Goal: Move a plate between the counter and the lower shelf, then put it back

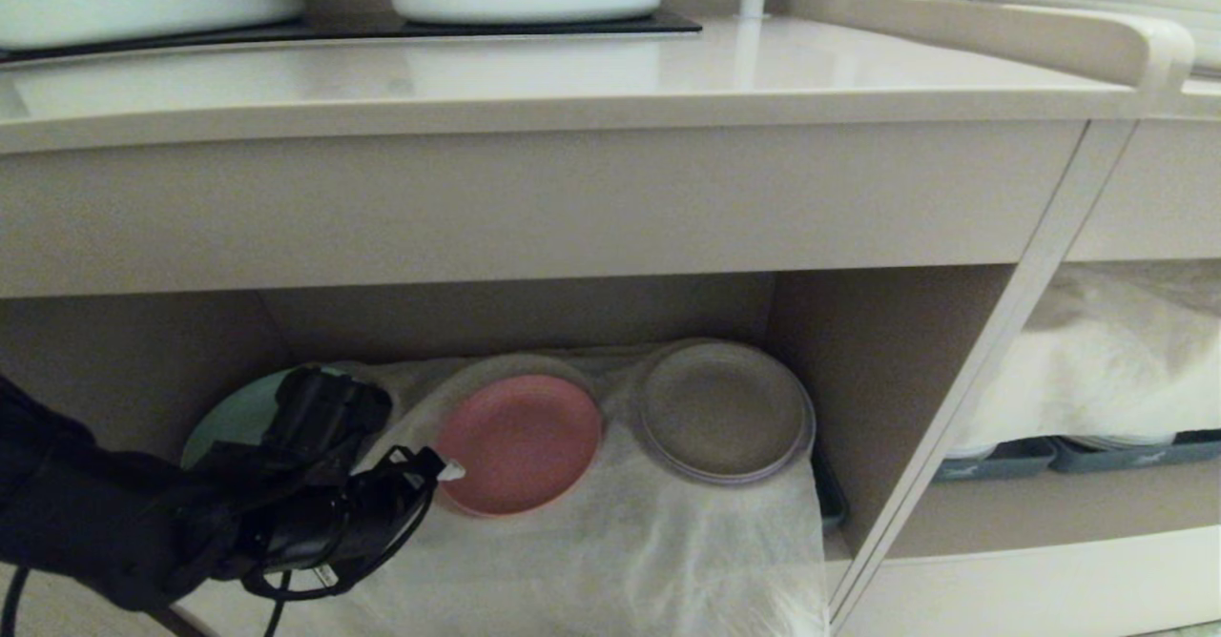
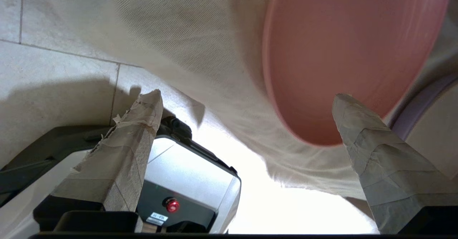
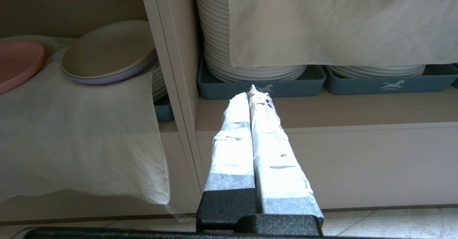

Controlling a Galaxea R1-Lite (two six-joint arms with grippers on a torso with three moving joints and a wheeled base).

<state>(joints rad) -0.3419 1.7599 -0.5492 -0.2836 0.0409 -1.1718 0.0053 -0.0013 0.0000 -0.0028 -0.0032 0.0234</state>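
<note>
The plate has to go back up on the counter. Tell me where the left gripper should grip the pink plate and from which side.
Probably the pink plate is best taken by its near rim, from the shelf's open front. It lies flat on the cloth, so only its low rim can be pinched. The left gripper, open, sits at that edge.

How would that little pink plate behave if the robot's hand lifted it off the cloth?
The pink plate looks like thin matte plastic, so probably light, stiff and unlikely to shatter. Its low rim gives little to pinch, so it may slip. It lies on loose wrinkled white cloth, which might drag along if pushed.
</note>
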